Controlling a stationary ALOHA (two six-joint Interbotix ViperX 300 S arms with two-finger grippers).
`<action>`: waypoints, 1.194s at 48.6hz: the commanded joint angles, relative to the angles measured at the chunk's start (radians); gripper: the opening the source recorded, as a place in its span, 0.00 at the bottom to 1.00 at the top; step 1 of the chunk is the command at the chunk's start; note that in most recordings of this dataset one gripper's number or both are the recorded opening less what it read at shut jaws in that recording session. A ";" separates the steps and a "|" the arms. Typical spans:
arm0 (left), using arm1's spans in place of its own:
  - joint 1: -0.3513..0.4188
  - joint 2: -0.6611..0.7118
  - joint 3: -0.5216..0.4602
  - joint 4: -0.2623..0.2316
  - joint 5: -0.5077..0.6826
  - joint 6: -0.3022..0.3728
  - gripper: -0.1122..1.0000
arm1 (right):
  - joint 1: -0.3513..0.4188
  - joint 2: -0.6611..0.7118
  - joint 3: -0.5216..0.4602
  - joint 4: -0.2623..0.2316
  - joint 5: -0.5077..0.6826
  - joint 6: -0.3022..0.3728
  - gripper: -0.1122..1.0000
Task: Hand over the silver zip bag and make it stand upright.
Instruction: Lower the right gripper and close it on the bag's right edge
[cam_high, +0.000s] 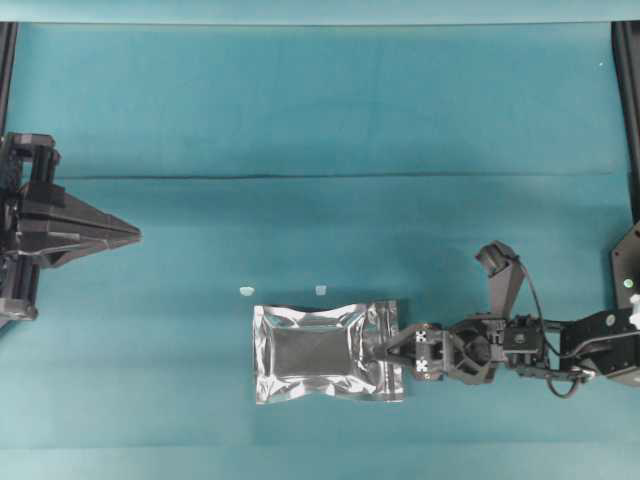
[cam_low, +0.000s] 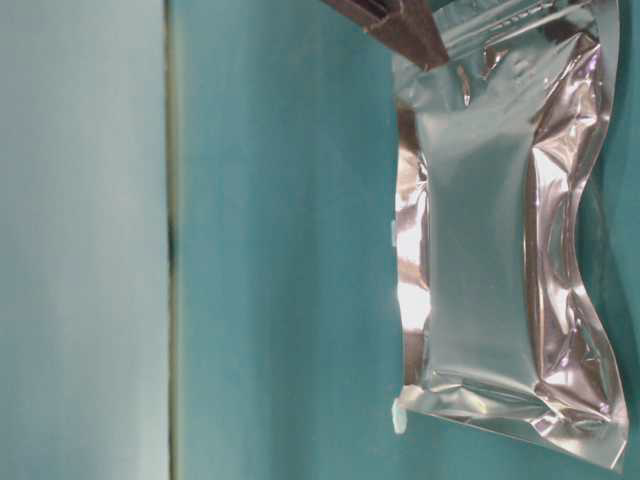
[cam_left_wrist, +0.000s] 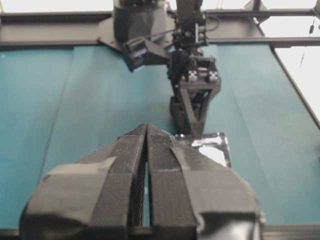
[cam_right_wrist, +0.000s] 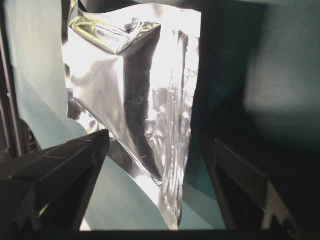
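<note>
Right gripper (cam_high: 385, 352) sits low at the zip end of the silver zip bag (cam_high: 322, 353), its two fingers converging to a point on the bag's short edge; the overhead view suggests a pinch on that edge, but the right wrist view shows the fingers (cam_right_wrist: 60, 165) spread with the foil between them, so I cannot tell whether it actually clamps. Bag lies flat on the teal table (cam_high: 300, 120), directly ahead of the right fingertips, long axis running straight out from the gripper toward the left arm's side. Zip strip and hang hole are on the near end at the gripper, sealed bottom on the far end. Dark grey centre panel faces up, foil crinkled around it. Two tiny white scraps (cam_high: 246, 291) lie on the cloth just past the bag's far long edge, apart from it. Left gripper (cam_high: 130, 236) is well apart from the bag, fingers pressed together with nothing between them, tips (cam_left_wrist: 146, 131) pointing toward the right arm.
</note>
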 joint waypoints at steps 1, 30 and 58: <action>0.002 0.003 -0.018 0.002 -0.006 0.000 0.10 | -0.017 0.009 -0.018 0.002 -0.009 0.003 0.92; 0.005 0.006 -0.015 0.002 -0.005 0.000 0.10 | -0.051 0.021 -0.025 0.002 0.012 -0.002 0.90; 0.012 0.006 -0.015 0.002 -0.005 0.000 0.10 | -0.091 0.054 -0.086 0.002 0.052 -0.034 0.81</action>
